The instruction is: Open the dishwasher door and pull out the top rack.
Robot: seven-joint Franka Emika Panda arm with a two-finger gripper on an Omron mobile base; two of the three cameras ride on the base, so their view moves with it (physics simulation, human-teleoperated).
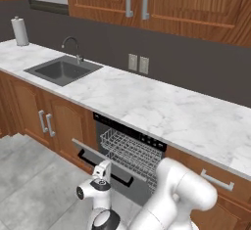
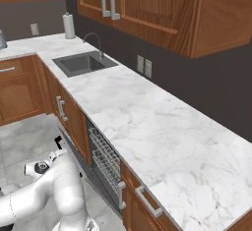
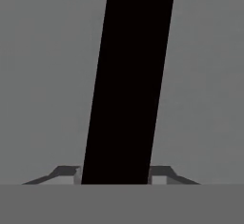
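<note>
A: What lies along the left?
B: A square grey metal sink (image 1: pixel 62 70) sunk in the white marble surface (image 1: pixel 162 109), with brown wooden cabinet doors (image 1: pixel 49 119) below.
A: And further right?
B: The flat grey metal dishwasher door (image 1: pixel 130 185) hangs partly lowered; the white wire-grid top rack (image 1: pixel 131 151) sits inside, empty.
A: The claw (image 3: pixel 114 174)?
B: Closed around the door's long black bar handle (image 3: pixel 129 82), fingertips (image 3: pixel 66 173) flanking it.

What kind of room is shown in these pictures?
A home kitchen, rendered: a marble counter with a sink and tap, wooden cabinets above, and a dishwasher door partly open with its rack showing.
</note>
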